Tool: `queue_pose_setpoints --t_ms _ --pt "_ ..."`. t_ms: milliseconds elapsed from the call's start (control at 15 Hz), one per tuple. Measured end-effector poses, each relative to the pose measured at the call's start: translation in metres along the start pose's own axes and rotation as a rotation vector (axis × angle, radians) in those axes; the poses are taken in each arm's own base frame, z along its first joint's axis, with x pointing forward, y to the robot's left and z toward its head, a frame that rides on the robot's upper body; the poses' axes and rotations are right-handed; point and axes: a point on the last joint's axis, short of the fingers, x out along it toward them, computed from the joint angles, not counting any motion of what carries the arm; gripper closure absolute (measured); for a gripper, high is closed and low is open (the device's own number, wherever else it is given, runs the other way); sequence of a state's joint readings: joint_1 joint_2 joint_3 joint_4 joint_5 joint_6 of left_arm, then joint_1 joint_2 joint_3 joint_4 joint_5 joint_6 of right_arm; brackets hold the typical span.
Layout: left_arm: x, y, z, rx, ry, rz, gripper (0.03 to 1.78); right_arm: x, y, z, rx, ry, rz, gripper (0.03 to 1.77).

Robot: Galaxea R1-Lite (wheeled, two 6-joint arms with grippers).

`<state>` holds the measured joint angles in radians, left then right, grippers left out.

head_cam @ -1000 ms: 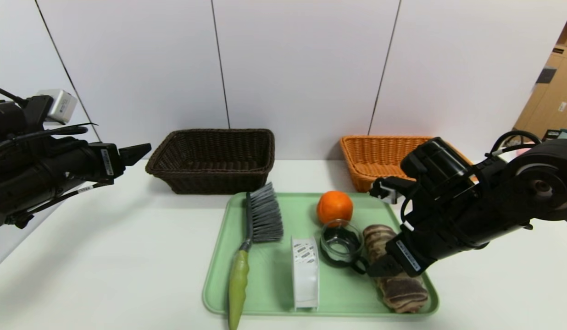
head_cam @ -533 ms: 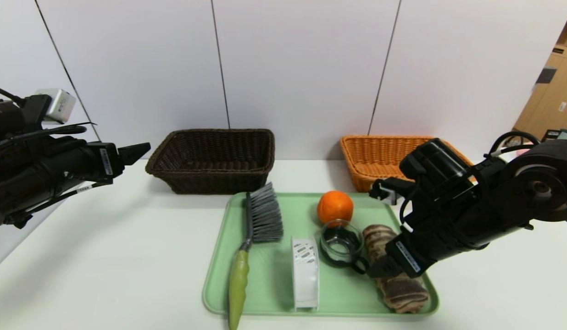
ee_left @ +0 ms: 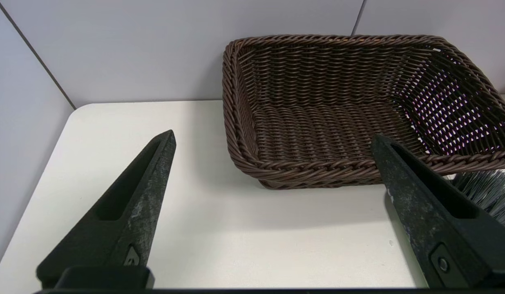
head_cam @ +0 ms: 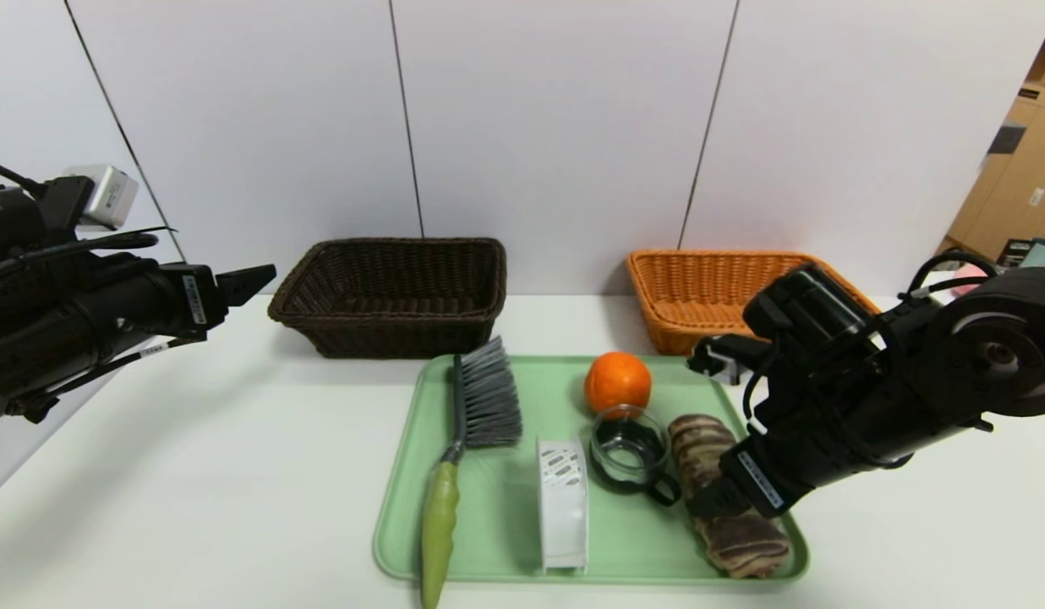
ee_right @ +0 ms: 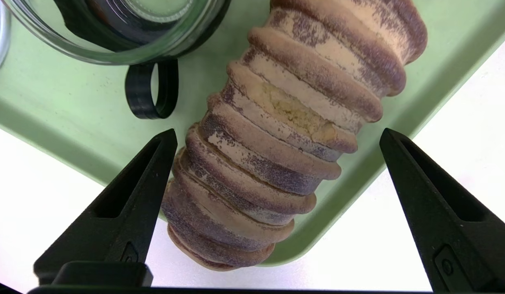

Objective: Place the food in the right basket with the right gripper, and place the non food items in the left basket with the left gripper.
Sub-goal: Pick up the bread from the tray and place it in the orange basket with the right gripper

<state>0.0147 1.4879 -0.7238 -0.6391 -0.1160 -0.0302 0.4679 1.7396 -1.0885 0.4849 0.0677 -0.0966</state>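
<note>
On the green tray [head_cam: 506, 507] lie a grey-bristled brush with a green handle [head_cam: 487, 404], a white spool with barcode stickers [head_cam: 562, 503], a glass cup with black handle [head_cam: 629, 452], an orange fruit [head_cam: 617, 382] and a striped brown-beige roll [head_cam: 742, 541]. My right gripper [ee_right: 277, 132] hangs open just above the roll [ee_right: 277, 163], one finger close to its side and the other out over the tray's edge. My left gripper [ee_left: 273, 134] is open and holds nothing, raised at the table's left, facing the dark brown left basket [ee_left: 318, 167].
The dark basket [head_cam: 404, 334] and the orange-tan right basket [head_cam: 683, 296] stand side by side behind the tray, against the white wall. The cup's handle [ee_right: 150, 90] lies close beside the roll. White tabletop runs left of the tray. Brush bristles [ee_left: 485, 192] lie near the dark basket's front.
My right arm has shifted slightly to the right and down over the roll, still open. The left arm and all the objects have stayed put.
</note>
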Motion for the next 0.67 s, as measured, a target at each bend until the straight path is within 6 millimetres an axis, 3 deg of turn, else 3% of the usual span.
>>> queue_pose_setpoints --t_ms 67,333,533,600,667 --pt "-0.0001 0.0002 -0.0004 0.000 0.001 0.001 0.12 0.0017 0.0000 -0.0006 -0.001 -0.009 0.000 0.09" --pt "-0.0003 0.0005 -0.0002 0.000 0.000 0.002 0.12 0.0062 -0.0001 0.0012 -0.006 -0.060 -0.005 0.74" --pt "-0.0005 0.0008 0.0000 0.000 0.000 0.004 0.12 0.0059 0.0016 -0.0002 -0.012 -0.059 -0.001 1.02" --pt "-0.0006 0.0009 -0.0001 -0.002 0.000 0.004 0.12 0.0035 0.0023 -0.0006 -0.016 -0.065 0.000 1.26" --pt "-0.0009 0.0015 -0.0004 -0.003 0.001 0.007 0.12 -0.0014 0.0029 -0.0009 -0.017 -0.081 0.001 1.70"
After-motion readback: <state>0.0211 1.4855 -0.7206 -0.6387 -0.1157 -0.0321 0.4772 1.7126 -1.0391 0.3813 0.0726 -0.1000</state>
